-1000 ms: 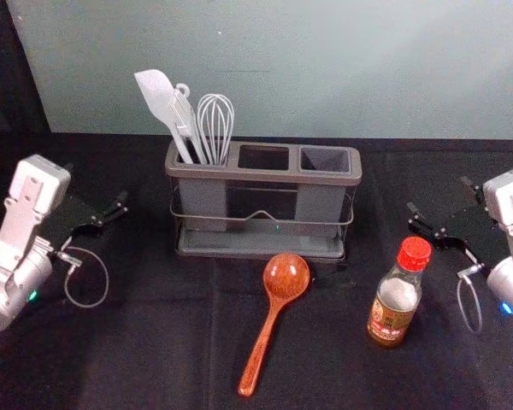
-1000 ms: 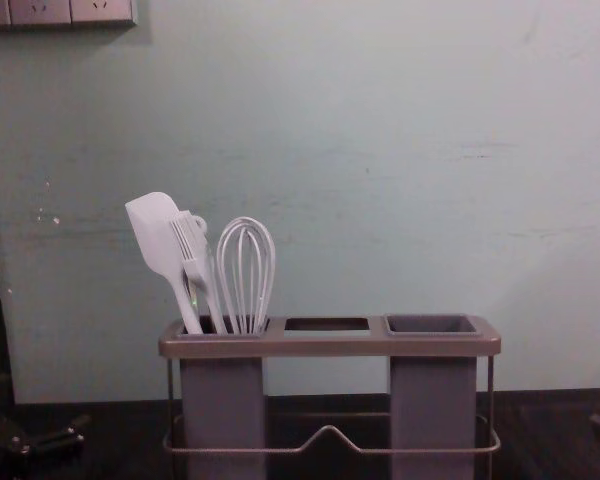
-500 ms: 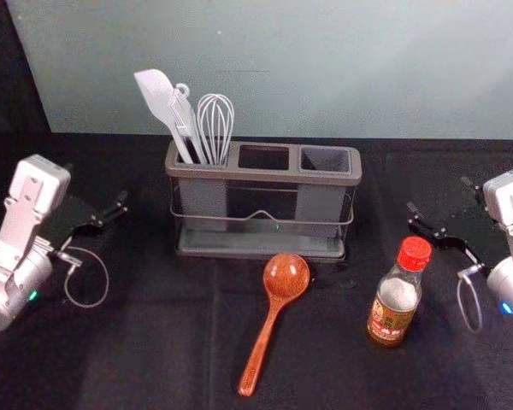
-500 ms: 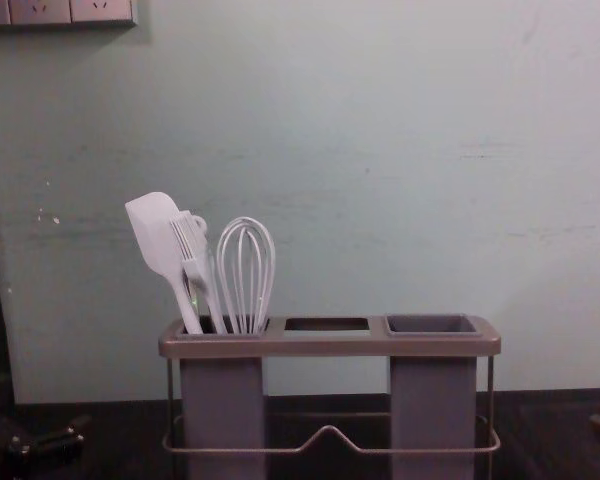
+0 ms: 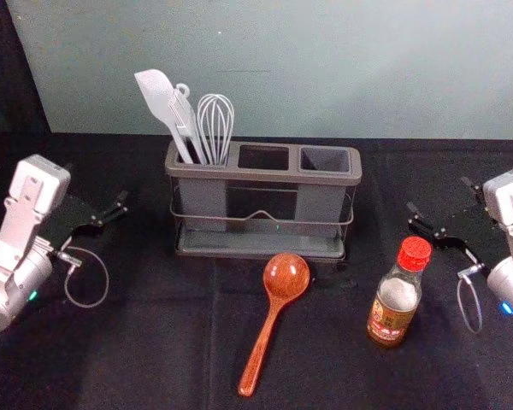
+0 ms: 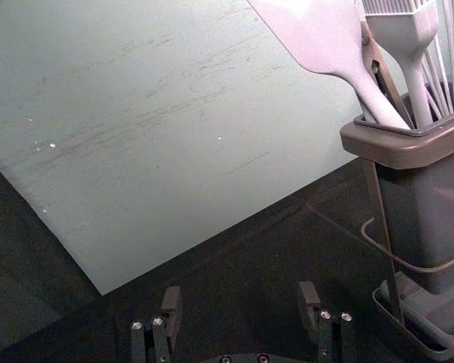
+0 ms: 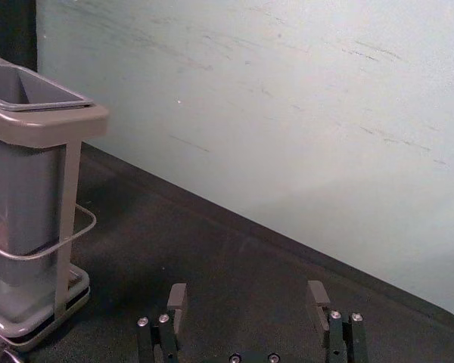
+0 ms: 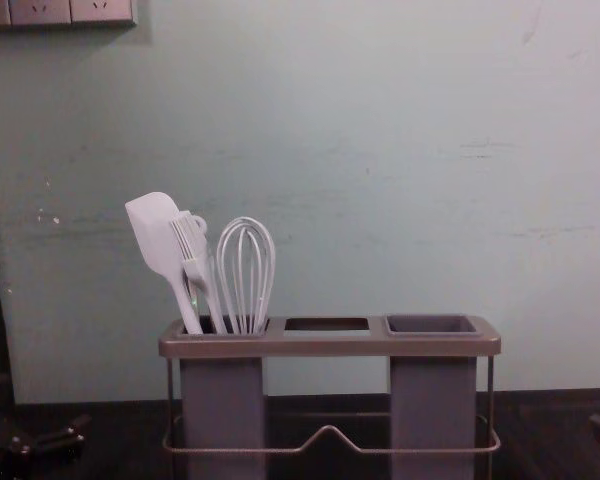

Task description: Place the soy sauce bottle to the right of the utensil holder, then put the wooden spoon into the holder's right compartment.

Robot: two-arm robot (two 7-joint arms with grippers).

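The soy sauce bottle (image 5: pixel 396 295), red-capped, stands upright front right of the utensil holder (image 5: pixel 265 173). In front of the holder lies the wooden spoon (image 5: pixel 275 318), bowl toward it, handle toward the robot. The holder's right compartment (image 5: pixel 326 160) holds nothing visible. My right gripper (image 5: pixel 439 195) hovers right of the holder, beyond the bottle; in the right wrist view this gripper (image 7: pixel 247 293) is open, nothing between its fingers. My left gripper (image 5: pixel 96 184) is left of the holder; in the left wrist view the same gripper (image 6: pixel 240 295) is open and holds nothing.
A white spatula (image 5: pixel 159 98), a brush and a whisk (image 5: pixel 215 126) stick up from the holder's left compartment. A pale wall (image 5: pixel 325 68) rises behind the dark-clothed table (image 5: pixel 154 342). Wall sockets (image 8: pixel 70 10) show at the chest view's upper left.
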